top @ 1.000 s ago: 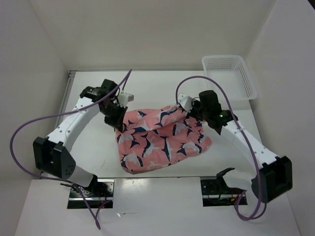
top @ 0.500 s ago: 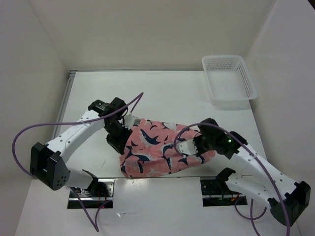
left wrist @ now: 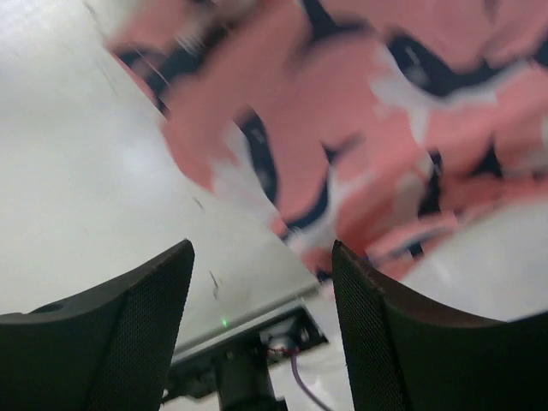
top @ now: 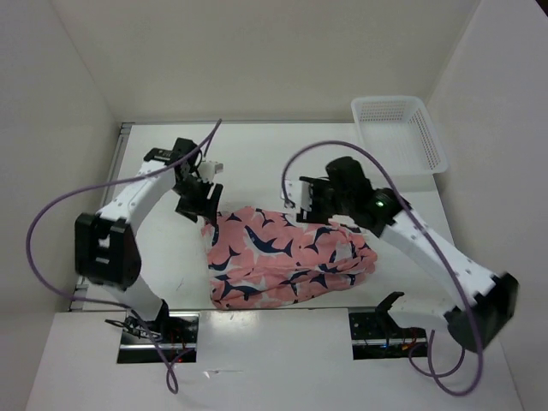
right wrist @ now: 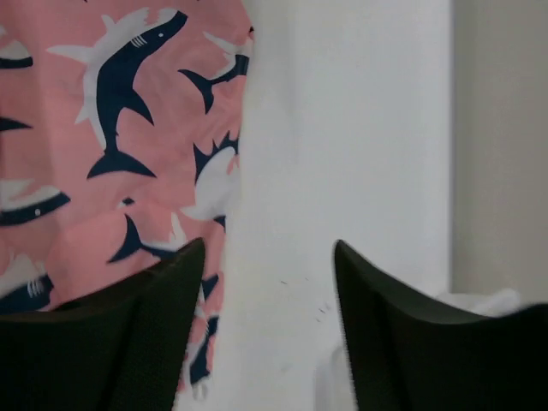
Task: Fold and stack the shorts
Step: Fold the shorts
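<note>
The shorts, coral-pink with navy and white sharks, lie folded in a rough rectangle on the white table, near its front edge. My left gripper hovers at their far left corner, open, with nothing between its fingers. In the left wrist view the shorts are a blur beyond the jaws. My right gripper hangs above the far edge of the cloth, open and empty. In the right wrist view the shorts lie to the left, with bare table between the fingers.
A white mesh basket stands at the back right corner of the table. White walls close in the left, back and right sides. Purple cables arch over both arms. Two mounting slots sit at the near edge.
Both grippers carried the far edge of the shorts toward the front, opened, let go and drew back. The shorts now lie folded over.
</note>
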Robot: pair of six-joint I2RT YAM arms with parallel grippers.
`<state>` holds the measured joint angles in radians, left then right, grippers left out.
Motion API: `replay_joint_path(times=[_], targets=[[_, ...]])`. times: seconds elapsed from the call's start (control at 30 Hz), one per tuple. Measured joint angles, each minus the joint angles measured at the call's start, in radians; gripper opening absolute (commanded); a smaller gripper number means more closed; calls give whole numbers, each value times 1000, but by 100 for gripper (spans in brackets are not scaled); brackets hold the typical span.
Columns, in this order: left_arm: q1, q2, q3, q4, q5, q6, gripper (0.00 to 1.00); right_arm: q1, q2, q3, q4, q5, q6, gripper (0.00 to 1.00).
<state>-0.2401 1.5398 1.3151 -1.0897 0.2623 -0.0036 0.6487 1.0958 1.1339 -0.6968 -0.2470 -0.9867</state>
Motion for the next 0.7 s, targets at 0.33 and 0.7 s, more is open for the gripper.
replay_joint_path(times=[0.33,0.7], targets=[[56,419,104,197,-43,0,72,-74,493,-112,164,17,180,7],[50,636,351,145,-98,-3,14,-75,881,200,220,129,312,0]])
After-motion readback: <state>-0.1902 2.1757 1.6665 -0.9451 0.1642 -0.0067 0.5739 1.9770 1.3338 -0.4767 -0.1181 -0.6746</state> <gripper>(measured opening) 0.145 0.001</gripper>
